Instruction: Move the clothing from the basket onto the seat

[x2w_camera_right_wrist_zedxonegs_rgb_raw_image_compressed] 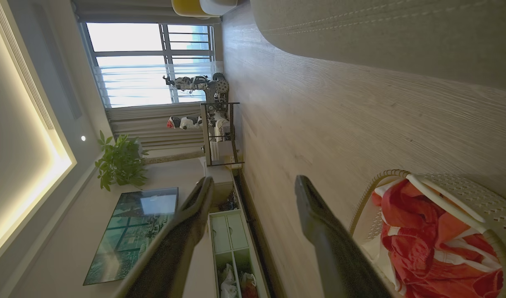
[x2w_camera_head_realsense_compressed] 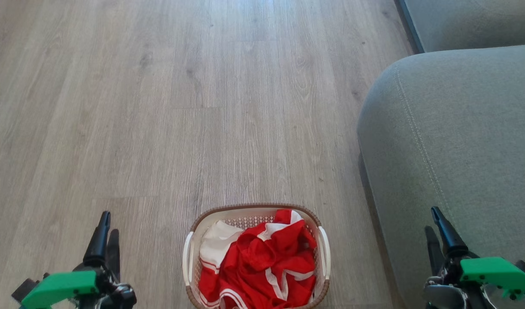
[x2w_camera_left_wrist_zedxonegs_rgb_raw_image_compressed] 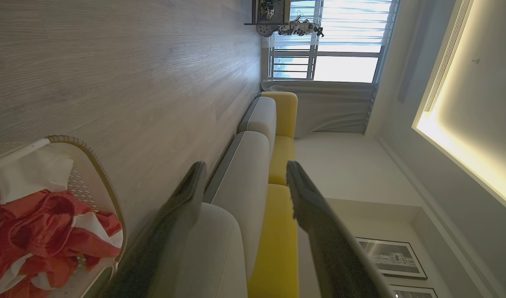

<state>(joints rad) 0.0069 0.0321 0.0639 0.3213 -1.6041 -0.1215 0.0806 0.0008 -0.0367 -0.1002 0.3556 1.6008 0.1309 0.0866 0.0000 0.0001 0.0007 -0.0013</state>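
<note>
Nearest the robot, at 6 o'clock in the head view, the basket (x2w_camera_head_realsense_compressed: 253, 207) is sitting on the floor (x2w_camera_head_realsense_compressed: 193, 107). The clothing (x2w_camera_head_realsense_compressed: 266, 262) is lying crumpled inside it, red with white stripes, a white panel showing toward the basket's 10 o'clock side.

The left gripper (x2w_camera_head_realsense_compressed: 109, 227) is showing at 7 o'clock against bare floor, well apart from the basket. In the left wrist view its fingers (x2w_camera_left_wrist_zedxonegs_rgb_raw_image_compressed: 170, 240) are standing wide apart and holding nothing, with the basket at 8 o'clock in that view.

The right gripper (x2w_camera_head_realsense_compressed: 432, 221) is showing at 5 o'clock, against the near part of the seat (x2w_camera_head_realsense_compressed: 451, 128). Its fingers (x2w_camera_right_wrist_zedxonegs_rgb_raw_image_compressed: 331, 248) are likewise spread in the right wrist view with nothing between them, and the basket is sitting at 4 o'clock there.

The seat is taking up the 3 o'clock side of the head view, its rounded corner and stitched seam turning toward the basket. A strip of floor is separating the two.

A second cushion (x2w_camera_head_realsense_compressed: 472, 21) is lying beyond it at 1 o'clock. Farther off, the left wrist view is taking in yellow cushions (x2w_camera_left_wrist_zedxonegs_rgb_raw_image_compressed: 281, 165) and a bright window (x2w_camera_left_wrist_zedxonegs_rgb_raw_image_compressed: 344, 68). The right wrist view is catching a plant (x2w_camera_right_wrist_zedxonegs_rgb_raw_image_compressed: 120, 163) and a rack (x2w_camera_right_wrist_zedxonegs_rgb_raw_image_compressed: 219, 132) by the window.
</note>
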